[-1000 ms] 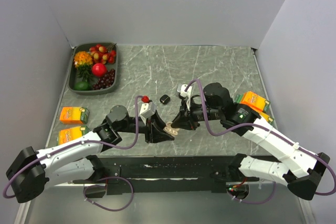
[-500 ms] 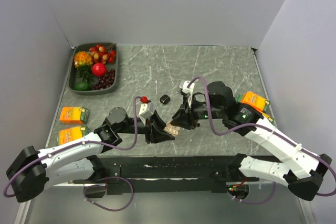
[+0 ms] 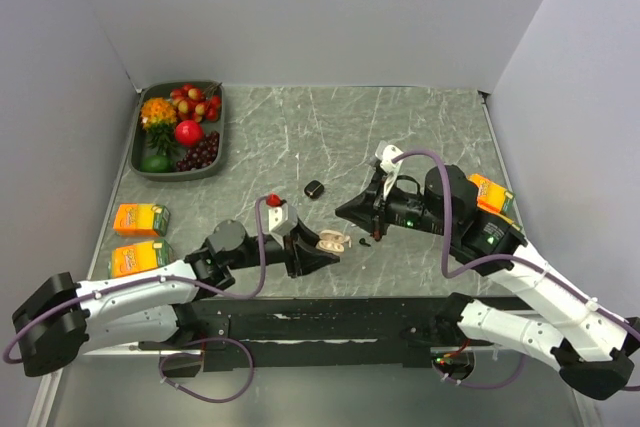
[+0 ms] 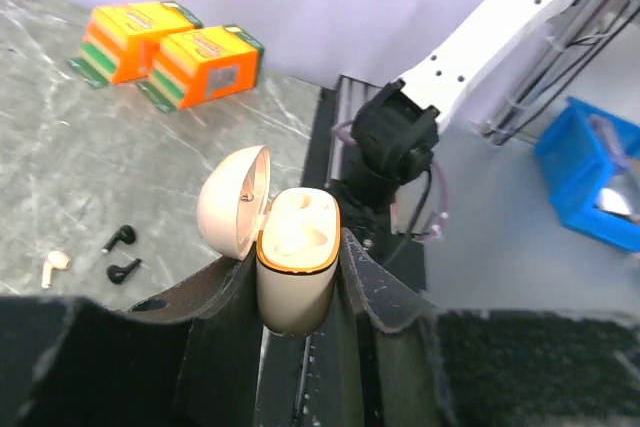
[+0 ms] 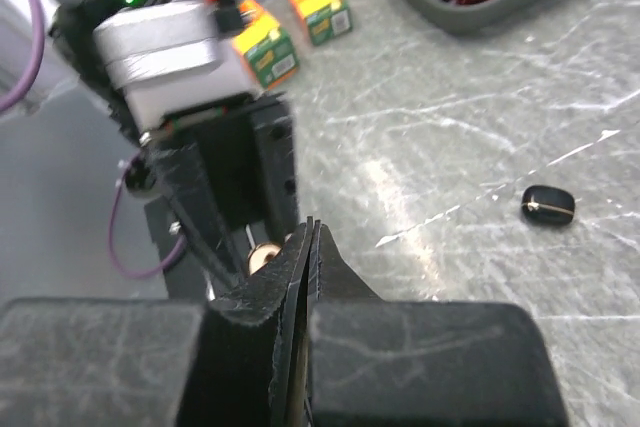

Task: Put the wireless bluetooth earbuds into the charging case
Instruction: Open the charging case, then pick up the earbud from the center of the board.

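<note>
We see the wireless bluetooth earbuds (image 4: 121, 237) lying loose on the bench (image 4: 60, 127), near the left pincer (image 4: 300, 282), with a pale speck (image 4: 55, 263) just beside them. A black case (image 5: 548, 205) lies on the bench, well apart from the right pincer (image 5: 308, 229), whose fingers are pressed together on nothing. The left pincer clamps a beige open case (image 4: 295, 247) upright, with its lid swung back.

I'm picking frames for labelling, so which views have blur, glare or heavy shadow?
Top external: evenly lit, soft shadows, the earbuds mere specks. Left wrist: beige case crisp, left gripper dark and murky. Right wrist: right gripper soft up close, bright sheen on the table, black case sharp with a glint.
</note>
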Motion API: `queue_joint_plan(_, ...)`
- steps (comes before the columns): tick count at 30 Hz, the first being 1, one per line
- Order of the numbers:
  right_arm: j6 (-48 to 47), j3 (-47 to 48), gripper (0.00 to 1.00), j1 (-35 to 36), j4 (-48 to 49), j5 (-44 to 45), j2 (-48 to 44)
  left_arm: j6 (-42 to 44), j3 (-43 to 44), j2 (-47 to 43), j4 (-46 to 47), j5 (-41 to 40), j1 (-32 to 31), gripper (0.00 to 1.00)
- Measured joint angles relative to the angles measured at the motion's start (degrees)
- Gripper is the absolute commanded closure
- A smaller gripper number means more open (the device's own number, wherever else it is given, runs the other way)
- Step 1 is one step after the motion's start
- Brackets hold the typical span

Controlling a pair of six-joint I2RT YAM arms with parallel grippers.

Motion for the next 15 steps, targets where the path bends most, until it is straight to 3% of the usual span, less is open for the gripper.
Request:
queue_joint_plan(8,3.04,-7.3,1.0,0.0,4.39,2.49,-2.45,6.69,-6.54,4.87,14.29,-15.54,-6.36,0.99)
queue_joint_plan(15,4.31,-9.4,1.0,0.0,5.53,1.64,-3.3,9.9,-6.84,9.99,20.61,-21.86,-6.69,0.99)
